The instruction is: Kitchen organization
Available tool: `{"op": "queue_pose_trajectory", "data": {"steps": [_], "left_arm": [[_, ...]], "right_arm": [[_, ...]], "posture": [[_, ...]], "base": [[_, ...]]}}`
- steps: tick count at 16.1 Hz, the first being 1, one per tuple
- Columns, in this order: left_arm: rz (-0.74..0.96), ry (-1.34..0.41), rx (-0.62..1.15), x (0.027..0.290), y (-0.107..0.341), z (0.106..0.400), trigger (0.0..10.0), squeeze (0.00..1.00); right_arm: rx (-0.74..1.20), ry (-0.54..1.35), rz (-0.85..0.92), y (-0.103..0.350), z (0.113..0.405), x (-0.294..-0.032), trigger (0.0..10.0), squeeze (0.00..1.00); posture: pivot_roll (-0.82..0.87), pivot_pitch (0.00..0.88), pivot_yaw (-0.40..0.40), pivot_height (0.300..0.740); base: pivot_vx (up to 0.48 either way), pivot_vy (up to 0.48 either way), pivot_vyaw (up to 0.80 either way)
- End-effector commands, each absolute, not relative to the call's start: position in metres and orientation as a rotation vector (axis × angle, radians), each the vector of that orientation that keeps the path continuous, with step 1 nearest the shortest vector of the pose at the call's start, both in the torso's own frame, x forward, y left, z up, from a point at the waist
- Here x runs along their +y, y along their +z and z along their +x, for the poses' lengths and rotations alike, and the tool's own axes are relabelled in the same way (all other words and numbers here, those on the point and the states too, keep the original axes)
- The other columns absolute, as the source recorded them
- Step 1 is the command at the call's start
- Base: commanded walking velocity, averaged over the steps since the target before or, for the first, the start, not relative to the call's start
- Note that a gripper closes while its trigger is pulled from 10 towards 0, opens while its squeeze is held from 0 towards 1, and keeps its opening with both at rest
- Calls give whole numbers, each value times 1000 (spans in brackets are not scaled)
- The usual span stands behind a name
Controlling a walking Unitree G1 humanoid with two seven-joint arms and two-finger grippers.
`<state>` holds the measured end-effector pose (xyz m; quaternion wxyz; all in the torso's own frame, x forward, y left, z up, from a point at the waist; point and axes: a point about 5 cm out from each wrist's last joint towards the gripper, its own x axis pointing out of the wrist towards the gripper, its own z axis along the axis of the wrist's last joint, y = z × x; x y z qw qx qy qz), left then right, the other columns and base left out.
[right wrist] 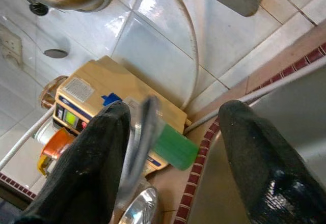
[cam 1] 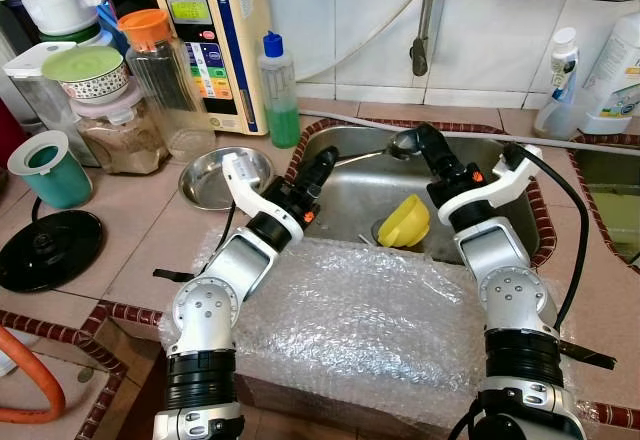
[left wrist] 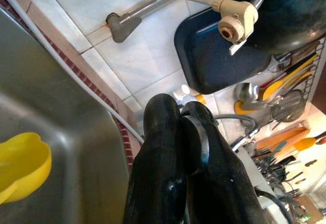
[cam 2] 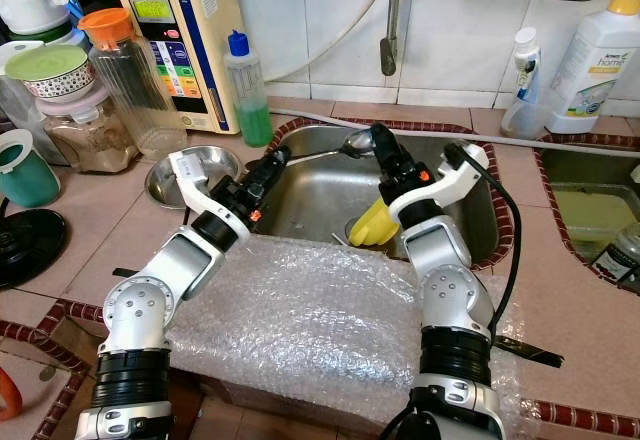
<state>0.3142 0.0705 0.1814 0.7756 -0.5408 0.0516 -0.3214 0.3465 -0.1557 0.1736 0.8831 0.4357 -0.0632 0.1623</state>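
Left gripper [cam 1: 322,165] clamps the ladle [cam 1: 372,152] handle, lying crosswise over the sink [cam 1: 345,205], bowl beside the gaping right gripper [cam 1: 422,142].

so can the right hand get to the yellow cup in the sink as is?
Probably yes. The yellow cup lies on the sink floor just below and beside the right hand, with nothing between them. That hand's fingers are spread, with a ladle right at them, which might need clearing first.
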Motion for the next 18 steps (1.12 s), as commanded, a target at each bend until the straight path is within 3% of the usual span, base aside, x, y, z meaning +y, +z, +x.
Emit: {"op": "queue_pose_trajectory", "data": {"steps": [1, 13, 18], "left_arm": [[-1174, -707, 98, 69, 188, 316, 0, 0], [-1189, -774, 139, 55, 187, 309, 0, 0], [-1174, -748, 152, 60, 181, 309, 0, 0]], "right_arm": [[-145, 346, 915, 179, 349, -154, 0, 0], [-139, 465, 945, 184, 353, -137, 0, 0], [-135, 399, 937, 180, 354, -147, 0, 0]], "posture": [[-16, 0, 94, 740], [-20, 0, 91, 740], [-20, 0, 93, 740]], "base": [[0, 0, 0], [0, 0, 0], [0, 0, 0]]}}
